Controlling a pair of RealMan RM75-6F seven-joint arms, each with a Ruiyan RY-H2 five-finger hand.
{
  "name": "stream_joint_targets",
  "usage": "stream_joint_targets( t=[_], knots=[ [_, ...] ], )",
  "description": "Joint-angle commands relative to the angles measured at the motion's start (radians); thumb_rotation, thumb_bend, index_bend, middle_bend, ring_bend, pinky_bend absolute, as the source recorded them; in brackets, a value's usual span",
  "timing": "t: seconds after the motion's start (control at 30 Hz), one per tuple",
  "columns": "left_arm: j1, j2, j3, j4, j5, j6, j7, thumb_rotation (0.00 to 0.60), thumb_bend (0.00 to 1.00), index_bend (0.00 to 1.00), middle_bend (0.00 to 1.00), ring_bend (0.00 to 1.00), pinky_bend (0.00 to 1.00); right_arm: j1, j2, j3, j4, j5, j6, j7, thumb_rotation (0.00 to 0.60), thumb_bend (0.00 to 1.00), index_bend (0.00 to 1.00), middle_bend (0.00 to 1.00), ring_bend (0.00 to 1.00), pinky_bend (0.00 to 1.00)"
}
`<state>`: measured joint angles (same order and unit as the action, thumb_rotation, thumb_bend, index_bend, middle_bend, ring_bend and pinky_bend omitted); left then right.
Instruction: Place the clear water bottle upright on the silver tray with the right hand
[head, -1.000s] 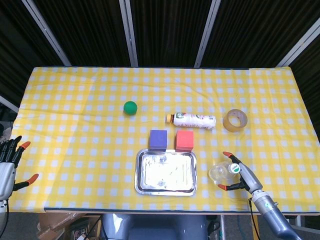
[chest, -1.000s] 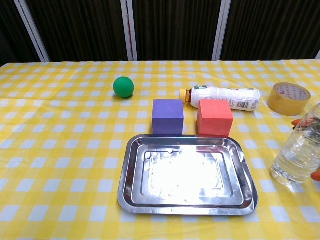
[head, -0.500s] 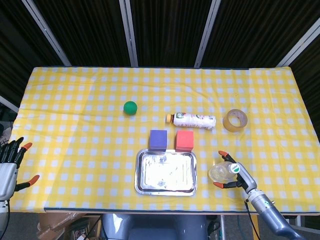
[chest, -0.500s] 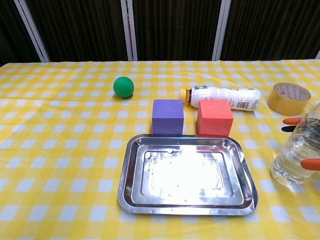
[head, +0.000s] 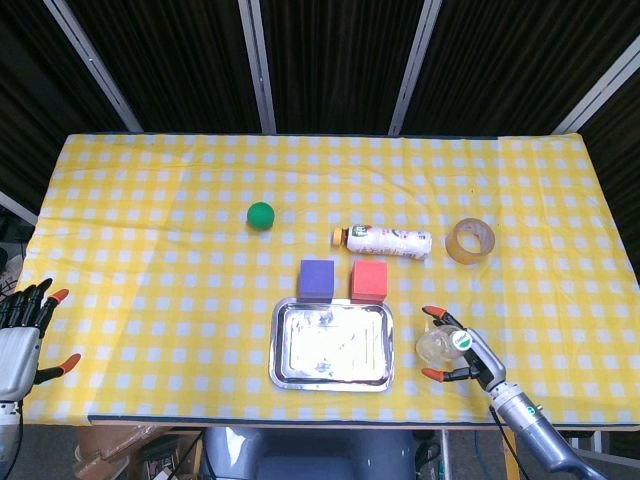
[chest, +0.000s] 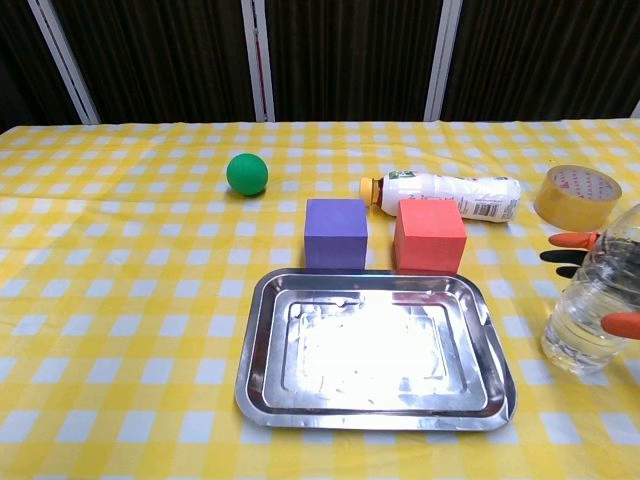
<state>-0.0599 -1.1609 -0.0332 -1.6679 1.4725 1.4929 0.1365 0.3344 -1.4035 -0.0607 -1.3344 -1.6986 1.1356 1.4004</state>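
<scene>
The clear water bottle stands upright on the yellow checked cloth, just right of the silver tray. My right hand reaches in from the lower right, its orange-tipped fingers spread on both sides of the bottle; no firm grip shows. The thumb tip lies in front of the bottle in the chest view. The tray holds nothing. My left hand hovers with fingers apart at the table's left edge, seen only in the head view.
A purple cube and a red cube sit right behind the tray. Behind them lies a white-labelled bottle on its side. A tape roll is at the right, a green ball further back left.
My right hand has slid left, so its fingers now reach around the bottle's sides. The bottle has stayed in place. The left hand has drifted slightly lower.
</scene>
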Motion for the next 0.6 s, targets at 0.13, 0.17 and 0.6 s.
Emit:
stream_joint_targets(
  t=[0.13,0.17,0.6],
  knots=[
    [0.000,0.003,0.000,-0.004,-0.006,-0.004,0.002,0.600,0.16,0.13,0.00,0.00,0.00,0.004,-0.017,-0.009,0.004,0.005,0.022,0.001,0.600,0.17,0.16,0.13,0.00,0.00],
    [0.000,0.003,-0.001,-0.004,-0.006,-0.004,0.002,0.600,0.16,0.13,0.00,0.00,0.00,0.004,-0.020,-0.009,0.004,0.010,0.025,0.000,0.600,0.17,0.18,0.15,0.00,0.00],
    [0.004,0.008,-0.002,-0.007,0.001,0.010,-0.008,0.600,0.16,0.13,0.00,0.00,0.00,-0.029,-0.049,0.050,-0.067,0.206,-0.007,-0.188,0.600,0.42,0.64,0.52,0.18,0.00]
  ],
)
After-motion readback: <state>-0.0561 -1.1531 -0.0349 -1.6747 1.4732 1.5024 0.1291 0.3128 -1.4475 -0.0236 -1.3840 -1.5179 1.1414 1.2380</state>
